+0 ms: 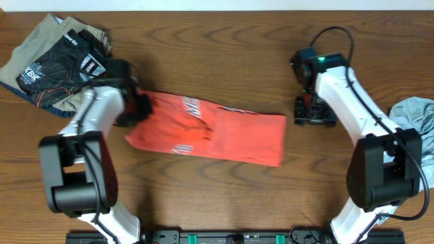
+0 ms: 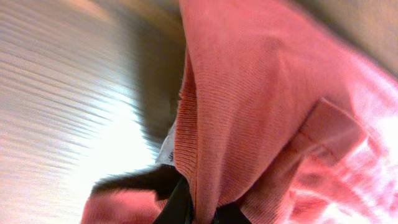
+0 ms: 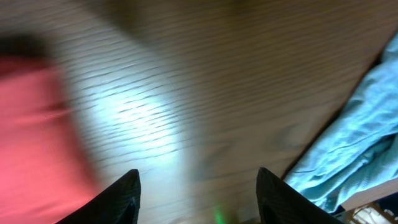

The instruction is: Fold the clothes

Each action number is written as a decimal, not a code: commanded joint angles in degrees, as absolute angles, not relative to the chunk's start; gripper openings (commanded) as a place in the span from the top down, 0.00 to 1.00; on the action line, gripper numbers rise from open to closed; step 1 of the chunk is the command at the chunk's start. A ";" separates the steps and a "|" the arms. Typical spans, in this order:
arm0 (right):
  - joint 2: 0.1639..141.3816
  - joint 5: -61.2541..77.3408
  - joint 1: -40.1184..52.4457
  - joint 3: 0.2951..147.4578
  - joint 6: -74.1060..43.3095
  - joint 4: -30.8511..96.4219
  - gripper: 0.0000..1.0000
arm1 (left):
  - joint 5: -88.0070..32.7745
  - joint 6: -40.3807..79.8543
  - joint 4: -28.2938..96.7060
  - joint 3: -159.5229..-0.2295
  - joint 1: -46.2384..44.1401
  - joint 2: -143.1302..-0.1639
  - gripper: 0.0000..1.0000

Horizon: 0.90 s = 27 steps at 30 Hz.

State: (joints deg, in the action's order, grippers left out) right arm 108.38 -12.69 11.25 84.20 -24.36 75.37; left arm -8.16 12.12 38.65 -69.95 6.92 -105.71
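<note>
The coral-red T-shirt (image 1: 230, 135) lies in a long band across the middle of the table, with pale lettering showing near its top edge. My left gripper (image 1: 137, 106) is at the shirt's left end. In the left wrist view its jaws (image 2: 200, 210) are shut on a raised fold of the red fabric (image 2: 261, 93). My right gripper (image 1: 315, 116) is just past the shirt's right edge, low over bare wood. Its fingers (image 3: 127, 193) stand open with nothing between them. The red shirt (image 3: 31, 124) is to its left and the pale blue-grey garment (image 3: 348, 143) to its right.
The pale blue-grey garment (image 1: 415, 118) lies bunched at the table's right edge. A pile of khaki and dark printed clothes (image 1: 57, 64) sits at the back left corner. Bare wood (image 1: 224, 61) runs behind the shirt and in front of it.
</note>
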 commanded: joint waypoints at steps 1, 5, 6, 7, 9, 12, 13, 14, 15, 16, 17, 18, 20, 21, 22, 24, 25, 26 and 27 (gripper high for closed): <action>108.64 -14.13 7.99 84.64 -20.60 75.40 0.42 | -3.75 13.34 40.86 -76.01 11.86 -104.90 0.94; 108.64 -14.13 5.45 84.64 -19.14 75.20 0.41 | -4.23 13.37 48.16 -82.91 13.58 -104.88 0.94; 108.64 -14.11 5.02 84.64 -18.98 75.20 0.41 | -5.48 13.23 50.74 -84.99 13.13 -104.88 0.94; 108.64 -14.11 4.56 84.64 -18.94 75.20 0.41 | -7.07 12.95 52.82 -86.63 12.43 -104.88 0.94; 108.64 -13.72 3.86 84.64 -18.06 74.72 0.41 | -10.61 12.71 56.86 -89.97 10.20 -104.88 0.94; 108.64 -13.10 3.14 84.64 -17.67 73.91 0.41 | -14.66 12.73 60.40 -93.41 4.54 -104.88 0.94; 108.64 -13.08 2.98 84.64 -17.67 73.73 0.41 | -15.62 12.75 60.86 -93.86 2.35 -104.88 0.94; 108.64 -13.08 2.94 84.64 -17.63 73.60 0.41 | -16.40 12.78 61.08 -94.02 0.01 -104.88 0.94; 108.64 -13.08 2.94 84.64 -17.34 73.45 0.41 | -17.02 12.80 61.30 -94.02 -2.92 -104.88 0.94; 108.64 -13.08 2.94 84.64 -17.04 73.25 0.41 | -17.17 13.21 61.58 -94.00 -5.63 -104.90 0.94; 108.64 -13.08 2.94 84.64 -17.02 73.17 0.41 | -17.12 13.67 61.95 -94.00 -8.80 -104.99 0.94; 108.64 -13.08 2.94 84.64 -17.04 73.03 0.41 | -17.15 13.82 62.15 -94.00 -11.57 -105.12 0.94; 108.64 -13.06 2.94 84.64 -16.84 72.75 0.40 | -17.10 13.85 62.35 -94.00 -17.58 -105.47 0.94; 108.64 -13.06 2.94 84.64 -16.60 72.62 0.40 | -17.08 13.85 62.35 -94.00 -19.92 -105.65 0.94; 108.64 -13.08 2.94 84.64 -16.58 72.53 0.40 | -17.06 13.85 62.37 -94.00 -22.15 -105.95 0.94; 108.64 -13.08 2.94 84.64 -16.40 72.42 0.40 | -16.88 14.09 62.57 -94.00 -26.15 -106.56 0.94; 108.64 -13.08 2.94 84.64 -16.10 72.42 0.40 | -16.88 14.09 62.61 -94.00 -27.86 -106.94 0.94; 108.64 -13.06 2.94 84.64 -15.73 72.42 0.40 | -16.91 14.13 62.63 -94.00 -29.12 -107.15 0.94; 108.64 -13.06 2.94 84.64 -15.57 72.42 0.40 | -16.88 14.26 62.63 -94.00 -30.20 -107.35 0.94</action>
State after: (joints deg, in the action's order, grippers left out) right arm 108.38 -12.80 3.42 84.20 -17.08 72.51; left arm -16.38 13.54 62.24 -93.25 -28.29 -106.00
